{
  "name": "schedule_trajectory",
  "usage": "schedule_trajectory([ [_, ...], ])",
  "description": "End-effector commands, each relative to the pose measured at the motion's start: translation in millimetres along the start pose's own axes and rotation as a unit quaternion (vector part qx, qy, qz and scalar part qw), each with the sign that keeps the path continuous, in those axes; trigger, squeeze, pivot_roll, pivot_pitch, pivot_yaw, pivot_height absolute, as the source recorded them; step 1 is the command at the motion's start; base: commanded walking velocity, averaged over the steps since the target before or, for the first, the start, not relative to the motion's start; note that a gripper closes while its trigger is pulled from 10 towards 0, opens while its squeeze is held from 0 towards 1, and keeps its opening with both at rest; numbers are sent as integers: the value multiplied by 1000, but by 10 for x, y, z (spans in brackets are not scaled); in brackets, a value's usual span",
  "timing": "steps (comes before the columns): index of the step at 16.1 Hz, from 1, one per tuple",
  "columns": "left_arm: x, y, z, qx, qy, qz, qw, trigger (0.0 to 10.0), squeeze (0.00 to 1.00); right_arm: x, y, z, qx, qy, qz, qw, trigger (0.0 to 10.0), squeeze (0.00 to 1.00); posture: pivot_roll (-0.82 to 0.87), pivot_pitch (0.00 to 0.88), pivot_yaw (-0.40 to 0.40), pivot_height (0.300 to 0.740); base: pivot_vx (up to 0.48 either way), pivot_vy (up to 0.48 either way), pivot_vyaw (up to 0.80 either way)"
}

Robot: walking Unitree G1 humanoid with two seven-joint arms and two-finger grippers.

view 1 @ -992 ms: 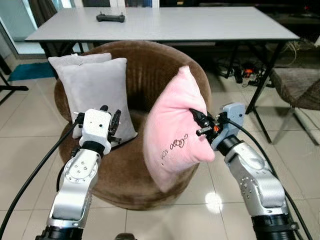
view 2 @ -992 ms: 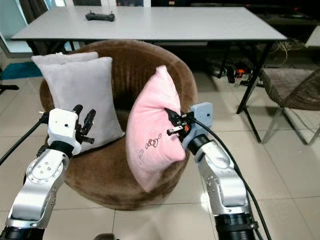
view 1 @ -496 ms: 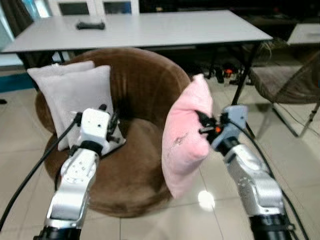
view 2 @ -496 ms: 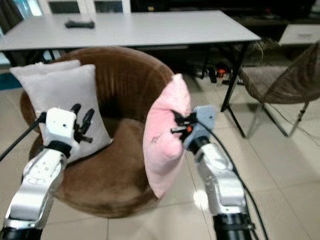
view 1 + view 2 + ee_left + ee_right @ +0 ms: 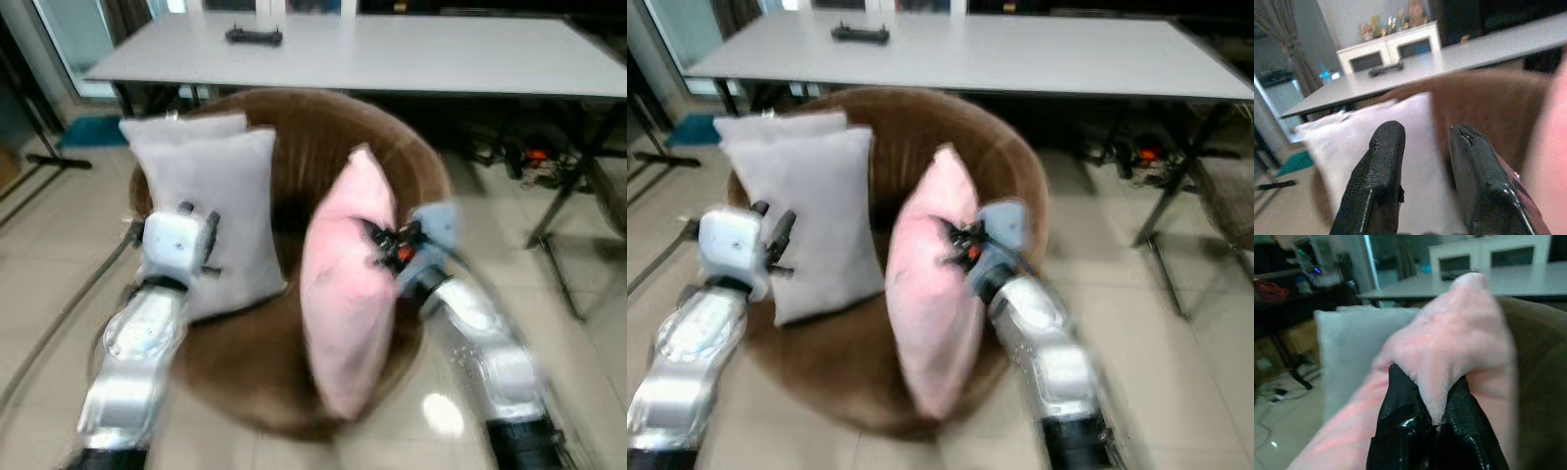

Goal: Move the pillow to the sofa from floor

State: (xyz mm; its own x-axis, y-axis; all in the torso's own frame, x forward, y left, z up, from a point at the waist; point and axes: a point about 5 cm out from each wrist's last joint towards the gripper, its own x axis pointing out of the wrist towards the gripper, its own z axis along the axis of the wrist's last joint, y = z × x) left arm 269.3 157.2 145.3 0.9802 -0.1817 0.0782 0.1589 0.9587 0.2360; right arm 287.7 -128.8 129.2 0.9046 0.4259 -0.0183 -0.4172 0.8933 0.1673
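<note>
Over brown round sofa (image 5: 323,147): pink pillow (image 5: 348,294) now above seat, pinched in right gripper (image 5: 1431,404); left gripper (image 5: 1425,166) empty, fingers parted, beside grey cushions (image 5: 211,201).

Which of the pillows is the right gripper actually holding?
The pink pillow, hanging upright over the brown chair, pinched by the right gripper. The grey pillows lean untouched against the chair's back.
</note>
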Motion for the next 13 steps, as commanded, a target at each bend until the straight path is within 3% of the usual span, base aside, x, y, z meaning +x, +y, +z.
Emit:
schedule_trajectory([
  [1,-42,144,-22,19,8,19,1000,10000,145,104,113,200,-4,-48,9,999,10000,0,174,0,-4,740,424,0,0],
  [3,-49,143,-25,21,9,18,1000,10000,141,123,22,181,-5,-43,-21,999,10000,0,176,0,-6,740,426,0,0],
  [7,-62,123,-42,23,12,15,1000,10000,137,127,12,189,-17,-40,-12,999,10000,0,174,0,-5,740,379,0,0],
  [11,-100,57,-96,20,30,-8,999,10000,118,251,-47,219,-38,-21,-14,999,10000,0,174,0,-15,740,0,0,0],
  [13,-149,13,-177,31,56,-37,997,10000,114,391,-38,172,-54,18,6,998,10000,0,179,0,-20,740,0,0,0],
])
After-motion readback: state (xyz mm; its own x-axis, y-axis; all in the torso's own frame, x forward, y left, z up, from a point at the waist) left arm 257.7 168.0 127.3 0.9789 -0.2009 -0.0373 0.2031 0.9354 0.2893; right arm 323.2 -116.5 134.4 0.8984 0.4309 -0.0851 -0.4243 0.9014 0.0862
